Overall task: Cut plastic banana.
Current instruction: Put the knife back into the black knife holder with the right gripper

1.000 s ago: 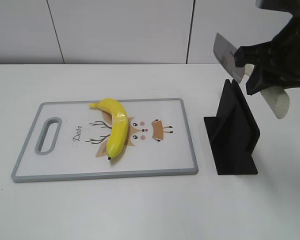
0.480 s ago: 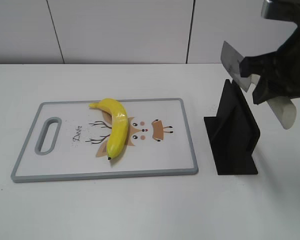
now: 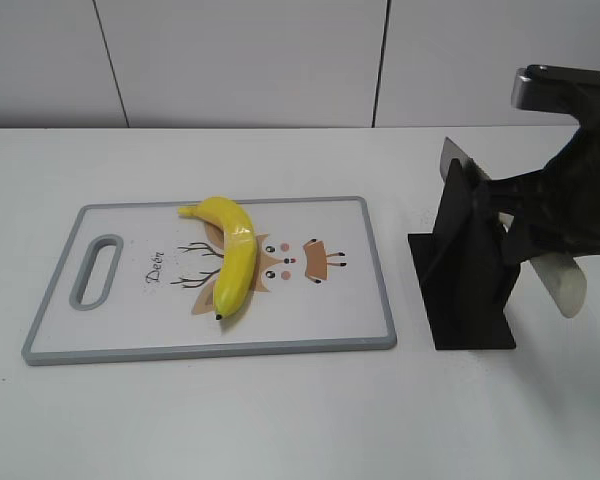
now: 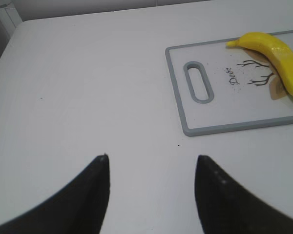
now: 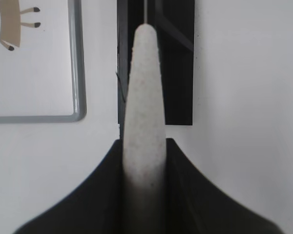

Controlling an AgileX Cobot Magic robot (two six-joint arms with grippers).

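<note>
The plastic banana [image 3: 232, 255] lies whole on the cutting board [image 3: 330, 315], black tip toward the front; it also shows in the left wrist view [image 4: 278, 48]. My right gripper [image 3: 525, 235] is shut on the white handle [image 5: 145, 87] of a knife, at the right of the table. The knife's grey blade [image 3: 452, 158] sits down in the black knife holder [image 3: 465, 275], with only its top corner showing. My left gripper [image 4: 151, 161] is open and empty over bare table, left of the board [image 4: 219, 112]. It is out of the exterior view.
The board has a grey rim, a handle slot [image 3: 97, 270] at its left end and a deer drawing under the banana. The knife holder [image 5: 178, 63] stands just right of the board's right edge [image 5: 77, 63]. A white wall stands behind the table.
My right gripper has come down with the knife. The blade, held above the holder a second ago, now sits low in the holder. The banana and board have not moved.
</note>
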